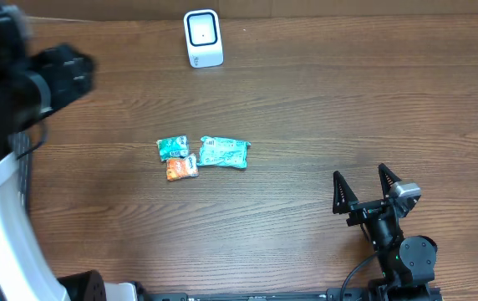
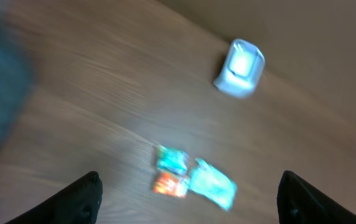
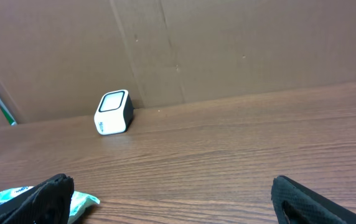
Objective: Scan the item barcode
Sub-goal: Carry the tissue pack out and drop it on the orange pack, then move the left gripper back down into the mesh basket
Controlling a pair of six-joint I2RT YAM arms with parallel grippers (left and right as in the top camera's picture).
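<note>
Wood table [image 1: 322,100], cardboard wall behind. We see 3 snack packets [image 1: 223,152] bunched mid-table, w/ the scanner [image 1: 203,38] well apart at the far edge. Our left gripper [image 2: 189,183] is up high facing them, jaws apart, empty; right gripper [image 1: 361,180] wide apart, empty. Nothing picked up, scan not done imo.

Tally on one wooden table [image 1: 322,125]: three snack packets, namely one small teal packet [image 1: 172,147], one larger teal packet [image 1: 223,152] and one orange packet [image 1: 181,168]; one white scanner [image 1: 203,38]; two grippers, left gripper [image 2: 189,177] and right gripper [image 1: 360,173].
</note>
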